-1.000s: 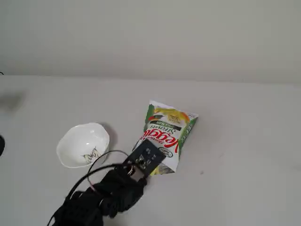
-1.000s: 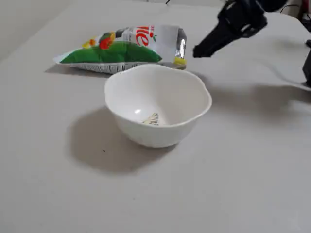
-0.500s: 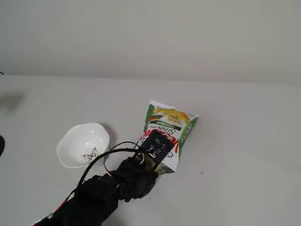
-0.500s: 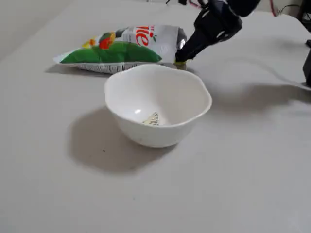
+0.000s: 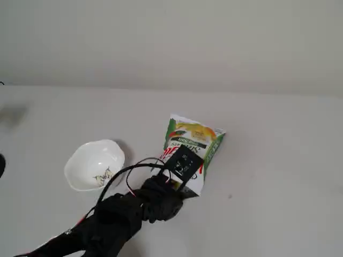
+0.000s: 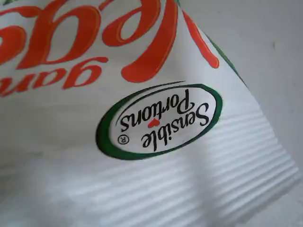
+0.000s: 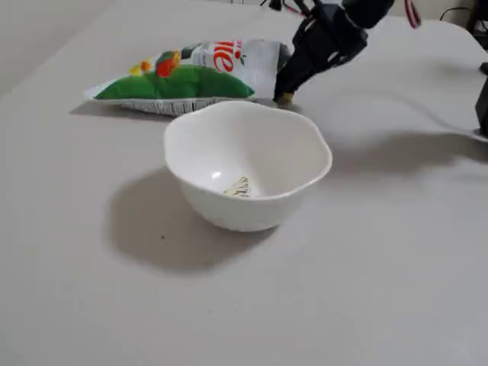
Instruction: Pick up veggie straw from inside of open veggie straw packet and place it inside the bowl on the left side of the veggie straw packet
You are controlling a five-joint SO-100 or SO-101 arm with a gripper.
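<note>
We see the veggie straw packet (image 5: 191,151) lying flat on the pale table (image 5: 278,160), and we take it as our landmark. In a fixed view from above, the white bowl (image 5: 94,164) with the wavy rim stands to the left of the packet, apart from it, and it holds only its small dark floral mark (no snack is inside). In a fixed view from the low side, the bowl (image 7: 248,174) is in front of the packet (image 7: 194,74), near it but not touching.

The black arm (image 5: 115,219) reaches to the packet's open end, the end that is nearer to the lower edge of the view from above. The gripper (image 7: 285,93) is pressed down at this opening, and a small yellow piece (image 7: 284,98) shows just at its tip. We cannot tell if this piece is the veggie straw, or if the gripper has hold of it; how wide the jaws stand is also hidden from us.

The wrist view is filled by the packet's white foil (image 6: 156,118), with red letters and a green oval reading "Sensible Portions", very close to the camera.
</note>
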